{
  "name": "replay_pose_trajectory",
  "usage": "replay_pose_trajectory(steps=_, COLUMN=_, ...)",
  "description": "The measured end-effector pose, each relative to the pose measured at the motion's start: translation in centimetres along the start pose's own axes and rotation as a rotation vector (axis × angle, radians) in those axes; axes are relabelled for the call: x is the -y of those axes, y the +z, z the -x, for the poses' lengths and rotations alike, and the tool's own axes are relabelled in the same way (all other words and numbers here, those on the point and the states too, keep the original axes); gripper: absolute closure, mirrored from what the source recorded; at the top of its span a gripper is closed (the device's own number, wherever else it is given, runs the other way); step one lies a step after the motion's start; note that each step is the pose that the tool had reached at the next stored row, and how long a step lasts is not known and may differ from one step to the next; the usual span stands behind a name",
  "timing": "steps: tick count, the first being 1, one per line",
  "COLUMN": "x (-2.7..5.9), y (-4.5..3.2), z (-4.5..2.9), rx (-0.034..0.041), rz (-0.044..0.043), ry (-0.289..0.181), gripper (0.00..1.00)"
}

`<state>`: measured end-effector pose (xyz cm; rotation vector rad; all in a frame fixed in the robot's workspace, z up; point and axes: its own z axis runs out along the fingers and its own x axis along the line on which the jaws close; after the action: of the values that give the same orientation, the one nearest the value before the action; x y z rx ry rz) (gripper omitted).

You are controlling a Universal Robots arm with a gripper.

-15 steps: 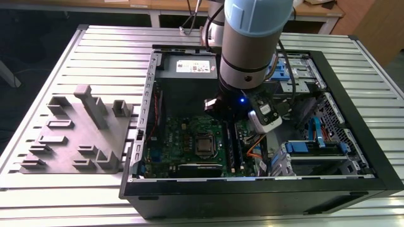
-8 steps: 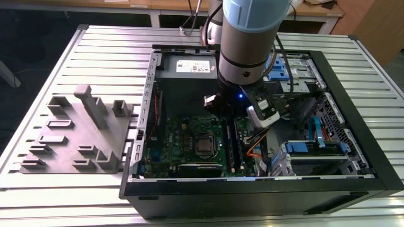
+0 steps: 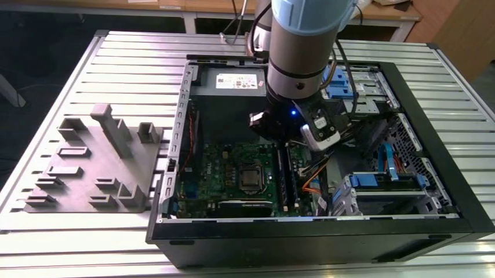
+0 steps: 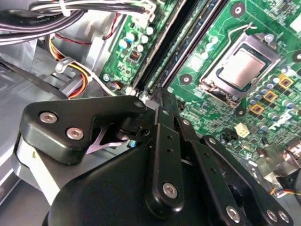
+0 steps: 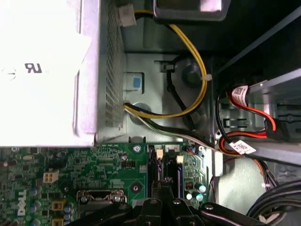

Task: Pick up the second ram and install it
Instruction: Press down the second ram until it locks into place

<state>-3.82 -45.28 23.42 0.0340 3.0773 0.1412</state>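
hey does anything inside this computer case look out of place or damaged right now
Nothing stands out. The gripper sits over the memory sockets beside the processor socket on the motherboard. The cables near the power supply run loose but look intact, and no board looks cracked or tilted.

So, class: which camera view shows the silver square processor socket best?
The second wrist view: the silver square processor socket sits unobstructed. The exterior view shows it small; the first wrist view shows an edge.
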Motion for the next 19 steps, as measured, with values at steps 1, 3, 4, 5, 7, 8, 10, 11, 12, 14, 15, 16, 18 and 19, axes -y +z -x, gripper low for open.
replay_pose_trajectory(steps=1, x=-0.01, y=0.12, z=0.0, rx=0.0, rz=0.0001, ry=0.0, gripper=0.93)
replay_pose_trajectory(steps=3, x=-0.02, y=0.36, z=-0.02, rx=0.0, rz=-0.0001, ry=0.0, gripper=0.93)
replay_pose_trajectory(steps=4, x=-0.02, y=0.39, z=-0.03, rx=-0.0001, rz=-0.0002, ry=0.0, gripper=0.93)
replay_pose_trajectory(steps=5, x=-0.02, y=0.4, z=-0.03, rx=-0.0002, rz=-0.0004, ry=0.0, gripper=0.93)
replay_pose_trajectory(steps=7, x=-0.03, y=0.44, z=-0.03, rx=-0.0001, rz=-0.0002, ry=0.0, gripper=0.93)
replay_pose_trajectory(steps=8, x=-0.03, y=0.5, z=-0.03, rx=0.0001, rz=0.0002, ry=0.0, gripper=0.93)
replay_pose_trajectory(steps=10, x=-0.03, y=0.66, z=-0.04, rx=-0.0001, rz=-0.0001, ry=0.0, gripper=0.93)
replay_pose_trajectory(steps=11, x=-0.04, y=0.71, z=-0.05, rx=0.0, rz=-0.0001, ry=0.0, gripper=0.93)
replay_pose_trajectory(steps=12, x=-0.04, y=0.73, z=-0.05, rx=-0.0001, rz=-0.0003, ry=0.0, gripper=0.93)
replay_pose_trajectory(steps=14, x=-0.06, y=0.8, z=-0.05, rx=0.0, rz=-0.0001, ry=0.0, gripper=0.93)
replay_pose_trajectory(steps=15, x=-0.07, y=0.84, z=-0.05, rx=0.0, rz=-0.0001, ry=0.0, gripper=0.93)
replay_pose_trajectory(steps=16, x=-0.09, y=0.88, z=-0.06, rx=0.0, rz=-0.0002, ry=0.0, gripper=0.93)
replay_pose_trajectory(steps=18, x=-0.1, y=0.89, z=-0.06, rx=-0.0001, rz=0.0002, ry=0.0, gripper=0.93)
replay_pose_trajectory(steps=19, x=-0.1, y=0.89, z=-0.06, rx=-0.0001, rz=0.0002, ry=0.0, gripper=0.93)
